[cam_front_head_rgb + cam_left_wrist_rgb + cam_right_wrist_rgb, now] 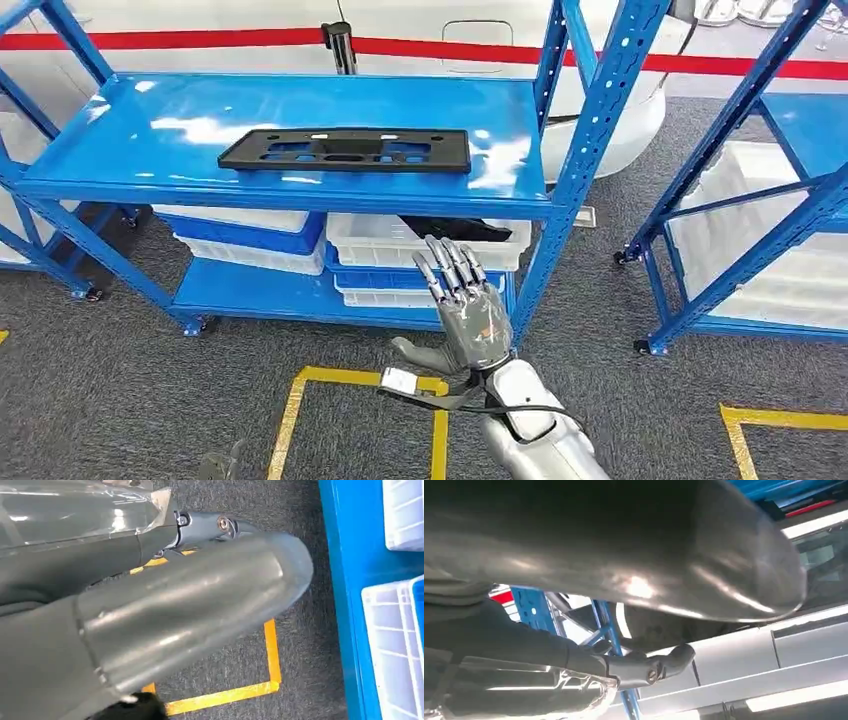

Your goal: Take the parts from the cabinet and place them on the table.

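A flat black plastic part (345,150) with several cut-outs lies on the top shelf of the blue cabinet (150,130). A second dark part (455,228) sticks out of a white bin under that shelf. My right hand (465,312) is raised in front of the lower shelves, below the flat part, fingers spread and holding nothing. The right wrist view has its thick grey thumb (624,555) close up, with a finger (649,666) stretched out beyond it. My left hand (165,615) hangs low over the carpet, its thumb out straight and nothing in it.
White bins (425,245) and blue bins (250,235) fill the cabinet's lower shelves. A second blue rack (760,200) with white bins stands to the right. Yellow tape (350,378) marks squares on the grey carpet. A white car body (620,110) stands behind the cabinet.
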Controlling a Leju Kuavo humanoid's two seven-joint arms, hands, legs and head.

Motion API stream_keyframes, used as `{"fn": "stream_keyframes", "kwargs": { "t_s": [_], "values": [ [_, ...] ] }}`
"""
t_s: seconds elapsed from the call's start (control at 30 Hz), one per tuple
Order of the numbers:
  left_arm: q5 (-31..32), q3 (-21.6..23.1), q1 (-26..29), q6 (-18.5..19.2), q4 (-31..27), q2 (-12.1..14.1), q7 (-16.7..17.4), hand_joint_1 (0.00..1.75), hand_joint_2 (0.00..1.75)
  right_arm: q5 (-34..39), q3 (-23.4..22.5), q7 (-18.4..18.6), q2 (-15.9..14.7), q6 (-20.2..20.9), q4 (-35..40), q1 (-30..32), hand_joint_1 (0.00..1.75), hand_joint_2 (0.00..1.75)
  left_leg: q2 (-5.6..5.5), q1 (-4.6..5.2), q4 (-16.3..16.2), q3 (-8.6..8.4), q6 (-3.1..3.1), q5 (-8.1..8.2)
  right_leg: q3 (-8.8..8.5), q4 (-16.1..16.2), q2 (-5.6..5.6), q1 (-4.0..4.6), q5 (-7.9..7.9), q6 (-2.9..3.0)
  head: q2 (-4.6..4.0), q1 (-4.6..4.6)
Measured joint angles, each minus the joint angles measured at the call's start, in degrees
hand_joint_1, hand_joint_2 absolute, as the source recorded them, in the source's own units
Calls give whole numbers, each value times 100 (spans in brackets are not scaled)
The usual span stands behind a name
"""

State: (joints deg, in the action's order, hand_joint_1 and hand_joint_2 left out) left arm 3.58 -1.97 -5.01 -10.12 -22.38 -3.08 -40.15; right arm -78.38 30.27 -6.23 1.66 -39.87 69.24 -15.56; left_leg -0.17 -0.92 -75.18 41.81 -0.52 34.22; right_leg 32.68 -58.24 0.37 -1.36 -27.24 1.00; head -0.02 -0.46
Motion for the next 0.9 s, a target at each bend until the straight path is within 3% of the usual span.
{"fn": "stream_keyframes", "kwargs": {
  "t_s": [0.03,0.07,0.13,0.17,0.2,0.3,0.33,0.37,0.4,0.47,0.5,0.53,0.57,0.63,0.67,0.7,0.73,0.8,0.83,0.87,0.9],
  "values": [
    [0,0,0,0,13,0,0,0,0,-4,0,0,4,0,-9,3,0,0,0,-14,-53,99,0,-84,-15,0,6,2,-12,10,0,4],
    [2,0,0,0,22,0,0,0,0,-13,0,0,11,0,-13,7,0,0,1,-25,173,52,6,-302,-39,0,22,1,-33,1,0,0],
    [2,0,-2,-7,24,0,0,0,0,-46,0,0,26,0,-11,21,0,0,3,-34,1135,-358,34,-889,-118,0,45,-5,-86,-39,0,2],
    [4,0,-5,-9,26,0,0,0,0,-74,0,-2,33,-2,-6,41,0,0,2,-34,1571,-548,57,-1055,-147,5,49,-6,-113,-67,0,-2],
    [9,0,-21,-13,48,0,0,0,0,-94,-13,-11,35,-2,4,69,0,0,-1,15,1657,-615,63,-948,-137,7,48,58,-138,-109,0,0],
    [11,0,-21,-22,74,-2,0,0,0,-140,-74,-105,61,-4,35,174,0,0,-16,71,1657,-599,148,-913,-154,67,45,20,-149,-186,0,-2],
    [11,0,-29,-22,74,0,0,0,0,-144,-85,-116,72,-7,54,188,0,0,-20,69,1737,-658,195,-944,-183,89,44,43,-167,-240,0,-7],
    [11,0,-29,-22,77,-15,-2,0,0,-153,-98,-116,66,-7,66,203,0,0,-1,27,1801,-726,235,-970,-132,-32,18,46,-215,-237,0,9],
    [11,0,-38,-22,79,-20,-2,0,0,-153,-116,-116,68,-9,72,199,0,0,-2,41,1820,-757,273,-953,-8,-300,8,52,-329,-214,0,4],
    [11,-2,-46,-24,88,-17,0,0,0,-153,-151,-131,57,-9,77,238,0,0,2,68,1818,-797,338,-914,538,-1263,9,51,-673,-145,0,11],
    [11,-2,-46,-24,99,-20,0,0,0,-153,-171,-162,50,-9,77,274,0,0,-1,80,1817,-806,358,-897,768,-1615,9,52,-739,-150,0,13],
    [11,-2,-43,-33,114,-24,0,0,0,-149,-188,-192,50,-9,77,304,0,0,-9,94,1816,-820,367,-886,885,-1738,9,60,-718,-175,0,13],
    [11,-2,-40,-42,116,-31,0,0,0,-157,-201,-205,50,-9,77,317,0,0,-20,109,1815,-839,370,-867,862,-1566,9,63,-581,-220,0,11],
    [11,-9,-40,-68,120,-44,0,0,0,-311,-230,-107,72,-9,70,307,0,0,-40,126,1813,-906,352,-825,458,-613,7,65,-108,-296,0,13],
    [11,-15,-37,-74,122,-52,0,0,0,-332,-245,-55,83,-9,57,292,0,0,-42,128,1812,-925,338,-800,236,-137,-5,77,70,-283,0,18],
    [9,-33,-37,-81,122,-59,0,0,0,-332,-256,-37,103,-9,44,275,0,0,-46,193,1787,-926,305,-767,159,25,-1,111,123,-225,0,6],
    [7,-50,-29,-96,125,-63,2,0,0,-319,-267,-17,122,-9,33,267,0,175,-42,187,1788,-925,284,-751,137,40,1,112,155,-174,0,7],
    [0,-92,-10,-103,127,-74,2,0,0,-306,-277,4,162,-9,9,259,0,175,-41,160,1790,-934,254,-732,147,41,4,103,150,-137,0,4],
    [-4,-107,-12,-103,127,-79,2,0,0,-302,-278,11,173,-9,9,248,0,175,-40,156,1781,-939,214,-707,113,78,7,59,155,-94,0,2],
    [-7,-133,-2,-103,120,-68,0,0,0,-291,-280,11,188,-9,9,242,0,175,-36,119,1702,-925,173,-660,57,117,9,5,173,-60,0,11],
    [-7,-138,-1,-103,120,-83,0,0,0,-282,-282,11,199,-9,7,220,0,175,-25,118,1472,-830,127,-529,24,127,1,6,147,-14,0,-24]
  ]
}}
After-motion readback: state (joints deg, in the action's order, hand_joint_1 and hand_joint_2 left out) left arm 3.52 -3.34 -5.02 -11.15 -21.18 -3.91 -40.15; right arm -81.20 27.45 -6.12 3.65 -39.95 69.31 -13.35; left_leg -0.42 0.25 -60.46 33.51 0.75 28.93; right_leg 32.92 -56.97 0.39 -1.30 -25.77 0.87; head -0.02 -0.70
